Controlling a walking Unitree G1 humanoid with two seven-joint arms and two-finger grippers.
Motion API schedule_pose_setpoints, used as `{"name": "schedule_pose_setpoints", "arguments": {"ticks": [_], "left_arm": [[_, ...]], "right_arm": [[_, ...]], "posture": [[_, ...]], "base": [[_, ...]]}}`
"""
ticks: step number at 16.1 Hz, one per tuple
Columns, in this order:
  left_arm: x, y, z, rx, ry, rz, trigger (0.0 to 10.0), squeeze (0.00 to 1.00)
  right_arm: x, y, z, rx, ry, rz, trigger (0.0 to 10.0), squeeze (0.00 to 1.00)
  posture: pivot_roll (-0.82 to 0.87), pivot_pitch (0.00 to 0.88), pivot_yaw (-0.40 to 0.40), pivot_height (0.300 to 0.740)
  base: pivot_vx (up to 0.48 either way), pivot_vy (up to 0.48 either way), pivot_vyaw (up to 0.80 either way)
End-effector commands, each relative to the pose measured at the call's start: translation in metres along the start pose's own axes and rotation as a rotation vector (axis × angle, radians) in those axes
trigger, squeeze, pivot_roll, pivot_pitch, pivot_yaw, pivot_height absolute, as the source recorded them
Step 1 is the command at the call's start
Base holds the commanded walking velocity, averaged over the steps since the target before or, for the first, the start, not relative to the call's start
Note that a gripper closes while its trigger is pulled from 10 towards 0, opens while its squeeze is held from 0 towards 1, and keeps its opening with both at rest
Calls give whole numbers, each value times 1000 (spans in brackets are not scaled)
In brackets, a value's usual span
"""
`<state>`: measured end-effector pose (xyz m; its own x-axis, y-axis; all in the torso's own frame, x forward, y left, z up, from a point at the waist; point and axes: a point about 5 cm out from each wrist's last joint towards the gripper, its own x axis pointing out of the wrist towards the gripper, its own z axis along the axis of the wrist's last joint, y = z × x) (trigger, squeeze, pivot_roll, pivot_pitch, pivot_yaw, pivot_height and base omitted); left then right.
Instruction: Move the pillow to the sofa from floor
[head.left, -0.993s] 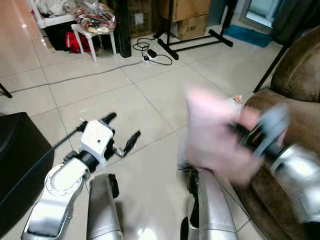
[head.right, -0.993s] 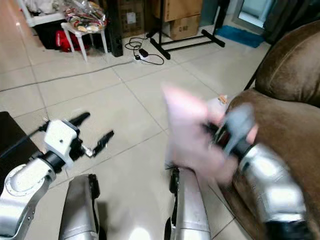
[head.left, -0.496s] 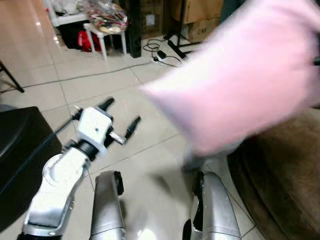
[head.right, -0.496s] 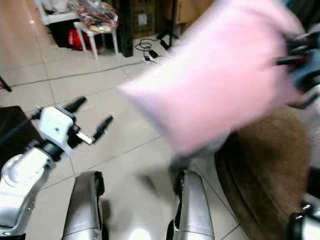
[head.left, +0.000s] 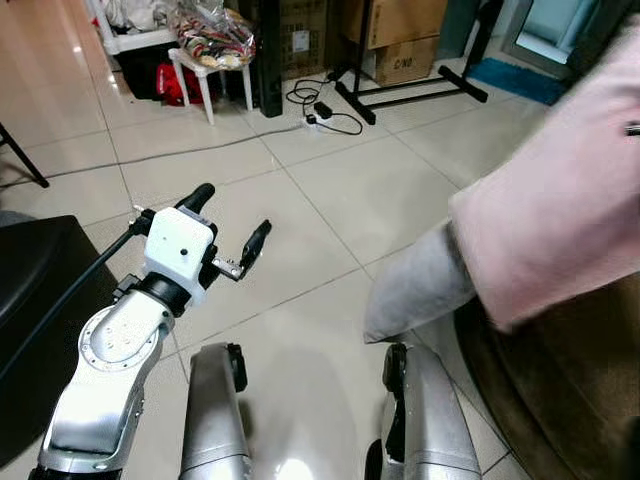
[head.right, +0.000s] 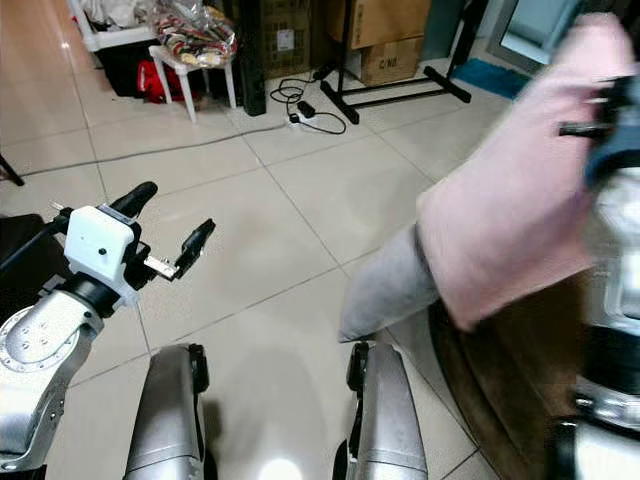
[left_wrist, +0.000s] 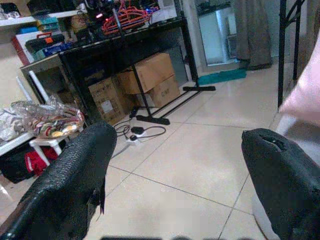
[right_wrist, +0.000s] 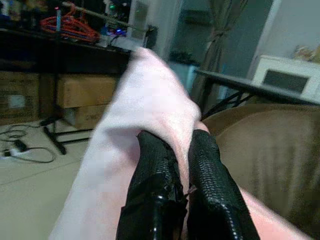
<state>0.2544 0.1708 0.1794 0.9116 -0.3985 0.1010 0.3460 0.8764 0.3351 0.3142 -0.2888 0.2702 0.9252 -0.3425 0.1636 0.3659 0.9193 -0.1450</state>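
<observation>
Right hand (right_wrist: 170, 165) clamped on pillow (head.left: 560, 200) edge only; could slip before sofa (head.right: 500, 400). Left hand (head.left: 225, 235) apart, idle.

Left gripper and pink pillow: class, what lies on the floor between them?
Bare tiled floor separates the left gripper from the pink pillow, in both eye views.

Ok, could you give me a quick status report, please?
Right gripper shut on pillow, held up over the sofa edge. Left gripper open, idle over the floor. Grey cushion leans by the sofa.
</observation>
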Motion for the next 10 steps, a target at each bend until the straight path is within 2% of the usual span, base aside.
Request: {"name": "schedule_pose_setpoints", "arguments": {"ticks": [1,5,10], "left_arm": [[3,0,2,5,-4,2,10000,0],[5,0,2,3,-2,10,10000,0],[9,0,5,7,-9,7,10000,0]], "right_arm": [[-1,7,16,5,-60,-1,10000,0],[-4,23,20,44,-88,3,10000,0],[-8,40,43,110,-175,44,10000,0]], "posture": [[2,0,-53,499],[-3,0,-47,523],[0,0,-45,563]], "base": [[0,0,0],[0,0,0],[0,0,0]]}}
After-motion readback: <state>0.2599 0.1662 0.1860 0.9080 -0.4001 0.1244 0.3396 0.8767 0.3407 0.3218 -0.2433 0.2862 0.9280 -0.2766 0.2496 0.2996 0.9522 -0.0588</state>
